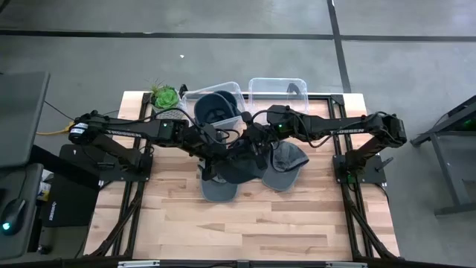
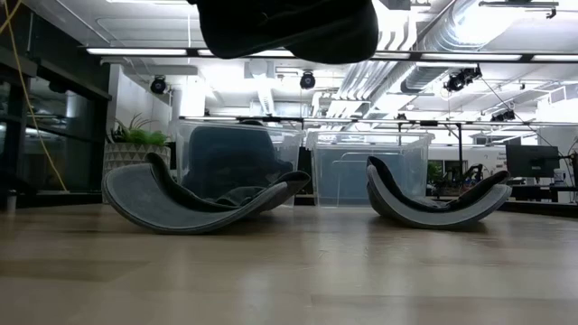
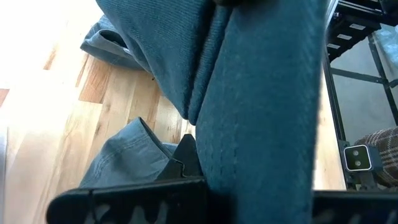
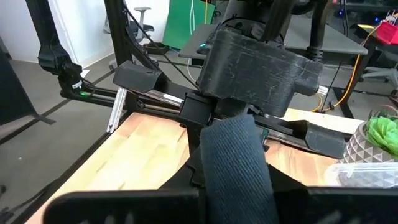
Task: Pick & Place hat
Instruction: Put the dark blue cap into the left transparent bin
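Both grippers meet above mid-table: your left gripper (image 1: 223, 151) and right gripper (image 1: 249, 143) are each clamped on the raised dark hat (image 1: 239, 165). Under and beside it, two more hats lie on the table (image 1: 223, 223): one (image 1: 219, 190) below, one (image 1: 286, 165) toward the right. Two clear bins (image 1: 279, 93) stand behind, one holding another hat (image 1: 214, 108), beside a potted plant (image 1: 165, 95).

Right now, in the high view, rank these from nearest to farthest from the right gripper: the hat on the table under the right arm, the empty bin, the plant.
1. Hat on the table: just right of the right gripper.
2. Empty bin: at the far edge, right side.
3. Plant: far-left corner.
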Tool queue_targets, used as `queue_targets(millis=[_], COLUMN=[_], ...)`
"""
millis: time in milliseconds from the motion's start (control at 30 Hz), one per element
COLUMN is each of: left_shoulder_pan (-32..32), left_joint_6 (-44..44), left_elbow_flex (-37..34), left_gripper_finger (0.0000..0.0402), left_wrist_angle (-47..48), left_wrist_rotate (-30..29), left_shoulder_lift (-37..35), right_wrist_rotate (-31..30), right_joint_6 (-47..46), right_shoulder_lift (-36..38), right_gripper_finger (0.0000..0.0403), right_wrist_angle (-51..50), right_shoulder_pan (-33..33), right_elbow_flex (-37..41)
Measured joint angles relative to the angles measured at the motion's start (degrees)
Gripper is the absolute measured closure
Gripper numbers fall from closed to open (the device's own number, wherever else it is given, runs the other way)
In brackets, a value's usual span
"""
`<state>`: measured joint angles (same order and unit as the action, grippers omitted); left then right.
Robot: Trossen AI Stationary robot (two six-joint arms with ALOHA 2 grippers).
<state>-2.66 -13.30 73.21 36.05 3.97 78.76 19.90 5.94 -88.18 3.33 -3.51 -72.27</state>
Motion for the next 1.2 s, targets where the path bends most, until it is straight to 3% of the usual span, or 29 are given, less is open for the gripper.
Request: queue_targets(millis=[233, 667, 933, 1200], left_shoulder_pan=[0.0, 0.1, 0.0, 0.1], left_joint_6=[1.1, 2.6, 1.1, 1.0], left_elbow_flex=[0.0, -0.1, 0.1, 0.2], left_gripper_finger=[0.0365, 0.0234, 0.0225, 0.0224], left_wrist_angle=[-0.3, 6.4, 10.2, 10.7], left_wrist_rotate=[-2.6, -7.5, -15.8, -23.5], left_shoulder_lift=[0.0, -3.6, -9.7, -12.2], right_wrist_rotate=[-3.8, -15.6, -17.8, -16.8], right_joint_6=[-2.8, -2.0, -0.7, 0.5], right_shoulder_lift=[0.1, 3.1, 7.1, 9.3], right_gripper_finger=[0.0383, 0.0383, 0.0383, 0.0383], right_wrist_angle=[-1.4, -8.1, -12.1, -9.0], right_shoulder_pan=[0.0, -0.1, -3.3, -6.0], right_elbow_flex=[0.0, 0.0, 0.0, 0.0])
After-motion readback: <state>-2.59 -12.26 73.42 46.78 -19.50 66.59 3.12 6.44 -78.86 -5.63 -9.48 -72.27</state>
